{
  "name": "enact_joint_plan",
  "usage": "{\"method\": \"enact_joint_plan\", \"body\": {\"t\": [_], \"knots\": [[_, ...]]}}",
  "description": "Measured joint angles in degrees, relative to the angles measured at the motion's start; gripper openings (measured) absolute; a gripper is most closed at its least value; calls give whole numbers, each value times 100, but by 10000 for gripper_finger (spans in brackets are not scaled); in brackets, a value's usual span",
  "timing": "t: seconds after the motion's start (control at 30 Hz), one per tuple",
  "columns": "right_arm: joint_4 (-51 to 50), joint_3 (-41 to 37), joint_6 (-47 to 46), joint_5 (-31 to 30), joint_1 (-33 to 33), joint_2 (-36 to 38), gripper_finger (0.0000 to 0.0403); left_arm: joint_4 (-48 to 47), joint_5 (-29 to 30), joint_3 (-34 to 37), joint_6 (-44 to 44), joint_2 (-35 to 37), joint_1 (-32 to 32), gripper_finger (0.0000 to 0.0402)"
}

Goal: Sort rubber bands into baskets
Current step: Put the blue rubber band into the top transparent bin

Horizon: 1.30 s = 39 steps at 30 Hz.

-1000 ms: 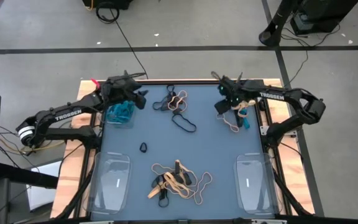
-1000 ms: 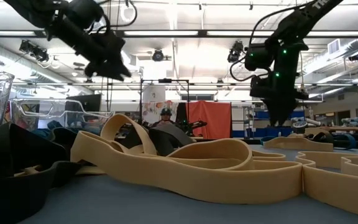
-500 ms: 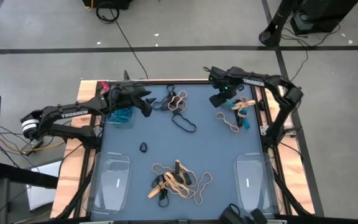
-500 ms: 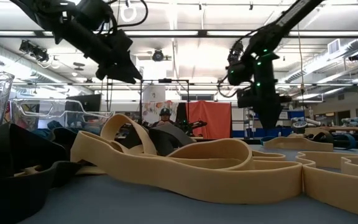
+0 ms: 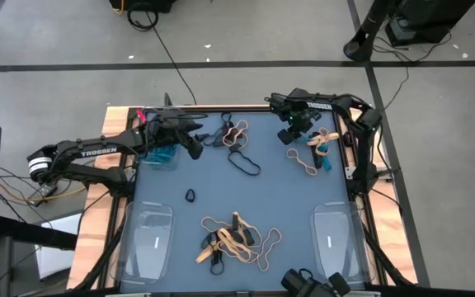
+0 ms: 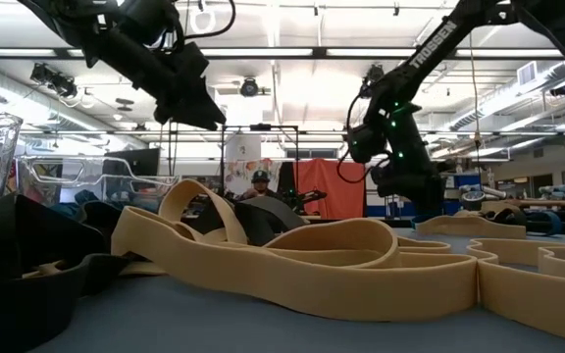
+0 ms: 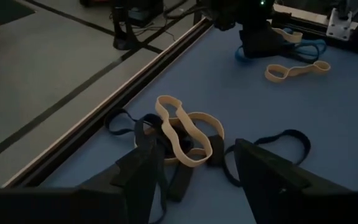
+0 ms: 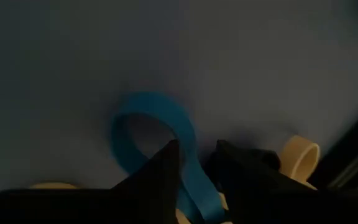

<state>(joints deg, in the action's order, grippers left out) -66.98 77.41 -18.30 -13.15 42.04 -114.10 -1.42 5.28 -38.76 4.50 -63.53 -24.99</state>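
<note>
High view shows this sorting job is barely started, as far as I can tell. Only the far-left basket (image 5: 160, 150) has anything in it, a bunch of teal bands (image 5: 162, 148). The two near baskets, near-left (image 5: 145, 239) and near-right (image 5: 336, 239), look empty, and there's no fourth one at the far right. Most of the rubber bands are loose on the tabletop (image 5: 287, 198): a big tan-and-black tangle (image 5: 236, 239) near the front middle, a small black loop (image 5: 190, 195) on its own, a black band (image 5: 244, 162) mid-table, a tan-and-black cluster (image 5: 231, 134) at the far edge, and a tan and teal group (image 5: 316, 153) at far right. The left gripper (image 5: 193, 137) hangs just left of that far cluster with its fingers (image 7: 143, 171) about half open, holding nothing. The right gripper (image 5: 293, 129) is down at the far right group, and in the right wrist view its fingers (image 8: 160, 168) are narrow, on either side of a teal band (image 8: 166, 134); it's still closing on it, not pinching it yet. So lots left: nearly every tan and black band has yet to be binned.
</note>
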Motion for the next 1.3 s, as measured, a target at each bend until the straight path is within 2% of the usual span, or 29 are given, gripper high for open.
{"method": "enact_joint_plan", "body": {"t": [0.1,0.2,0.27,0.5,0.7,0.83,1.03,1.13,1.3], "knots": [[-100,21,54,-35,0,-25,81,94,1,0,-1,0,1,215],[-150,28,254,8,0,-23,28,184,2,0,-1,0,2,215],[-268,28,430,10,-7,-22,11,260,2,0,-1,0,0,215],[-500,26,465,33,-276,216,6,336,2,0,43,0,4,215],[-439,26,47,-273,-969,1113,4,792,3,23,334,-275,122,215],[-363,26,-7,-451,-1633,1862,3,1552,-112,83,314,-696,357,215],[243,26,-188,-21,-2216,2902,2,2736,-580,87,150,-1220,605,215],[616,26,-254,-17,-2446,3161,2,3330,-802,87,180,-1363,705,215],[1207,26,-266,59,-2850,3233,2,4089,-807,87,368,-1666,988,215]]}}
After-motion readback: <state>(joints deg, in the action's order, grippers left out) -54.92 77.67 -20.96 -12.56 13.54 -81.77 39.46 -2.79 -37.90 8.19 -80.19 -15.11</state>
